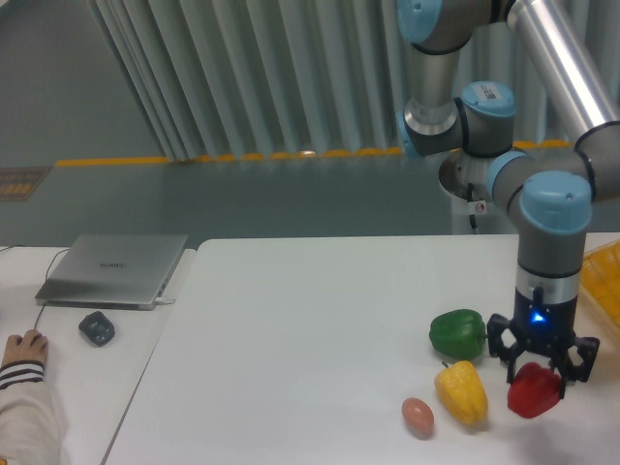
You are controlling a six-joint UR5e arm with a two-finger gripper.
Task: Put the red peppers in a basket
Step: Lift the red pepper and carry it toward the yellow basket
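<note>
- A yellow-orange basket [603,283] shows only as a corner at the right edge of the view, beside the right side of the white table [291,329]. Nothing can be seen inside the part that shows.
- The gripper [542,360] points straight down over the table's right side, a blue light glowing on its wrist. Its black fingers are clenched around the top of the red pepper [534,390].
- The red pepper hangs directly beneath the gripper, held in its grasp, near the table's front right corner. Its underside is clear of the table. It is near the basket, but outside it.
- A yellow pepper [462,389] lies on the table just left of the red one, apart from it.
- A green pepper [458,333] sits behind the yellow pepper, just left of the gripper.
- A small pinkish egg [418,416] lies left of the yellow pepper, near the table's front edge.
- On a separate desk to the left lie a closed grey laptop [114,268] and a dark mouse [97,327].
- A person's hand [23,348] rests at that desk's left edge.
</note>
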